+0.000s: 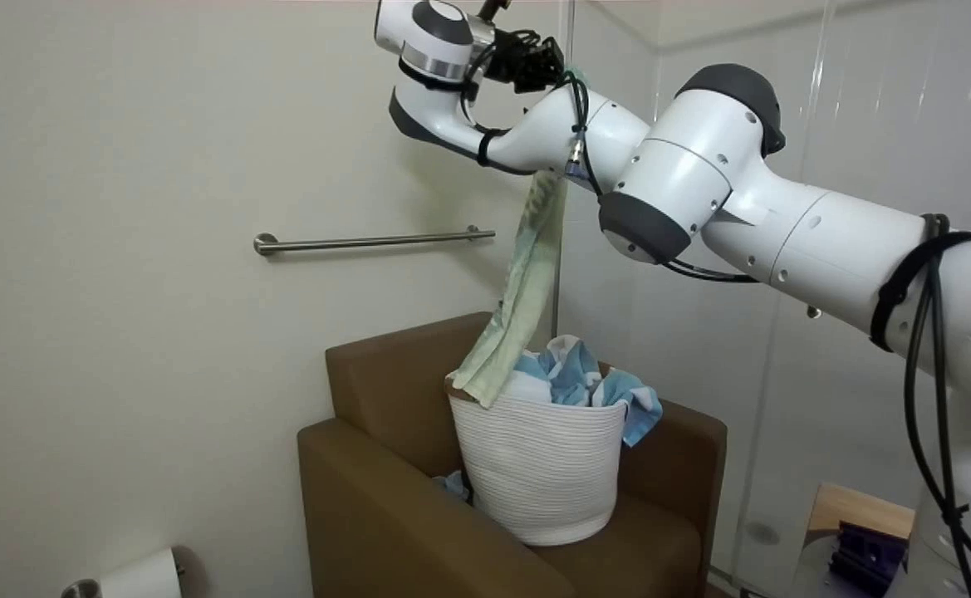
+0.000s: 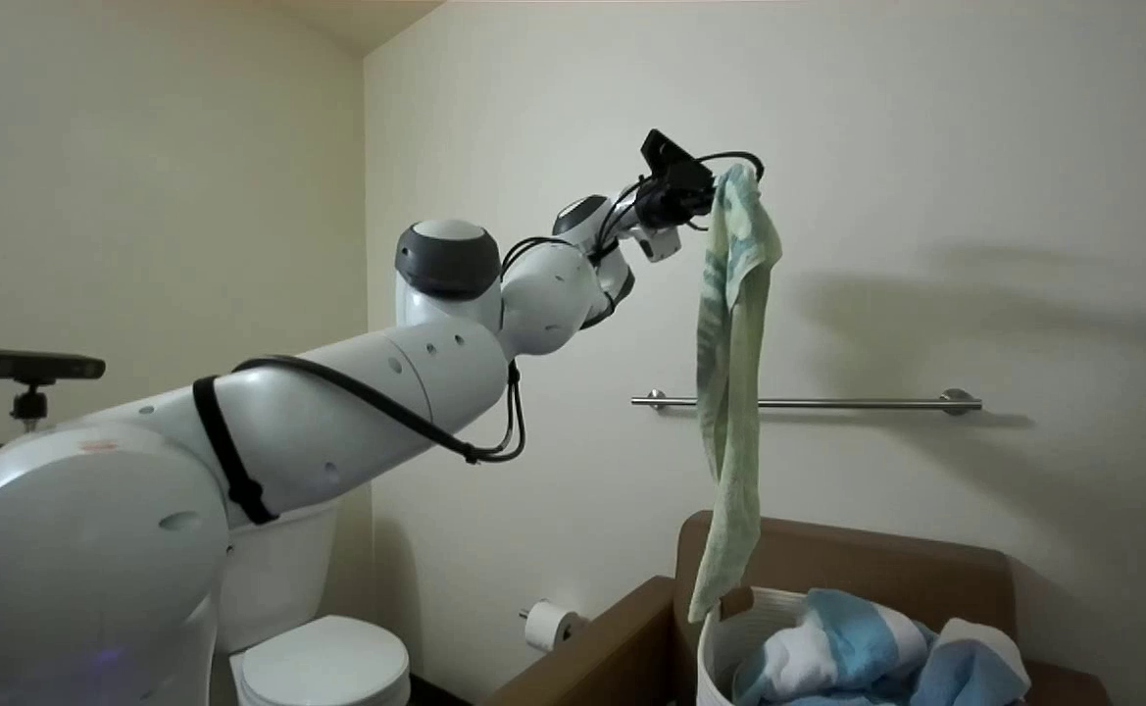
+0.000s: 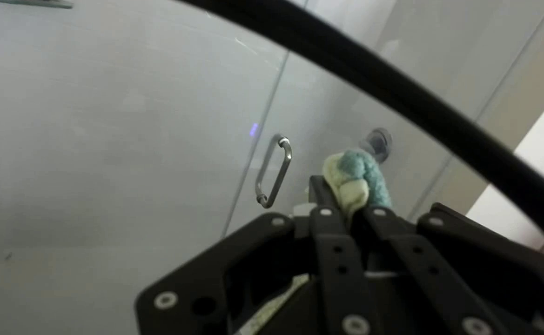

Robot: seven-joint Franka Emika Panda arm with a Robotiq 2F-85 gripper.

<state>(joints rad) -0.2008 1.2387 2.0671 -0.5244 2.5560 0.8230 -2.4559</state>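
find towel (image 2: 737,333) clamped by its upper end in gripper (image 3: 350,204), closed tightly around gathered fabric, well above basket (image 1: 543,473). in wrist view, see short cream and blue-green fold sticking out beyond grip. read long axis as near vertical: drops from gripper, narrow and creased lengthwise, leans slightly off plumb in both exterior views. points free end down at basket's rim, beside brown handle (image 2: 736,601); cannot tell whether touching or just clear. in an exterior view, passes in front of bar (image 2: 867,404). log blue-and-white cloths (image 2: 857,637) heaped in basket, with one corner draped outside rim on side away from towel. note basket upright on seat of brown chair (image 1: 369,507), with blue scrap (image 1: 453,484) beside it, partly hidden by armrest.
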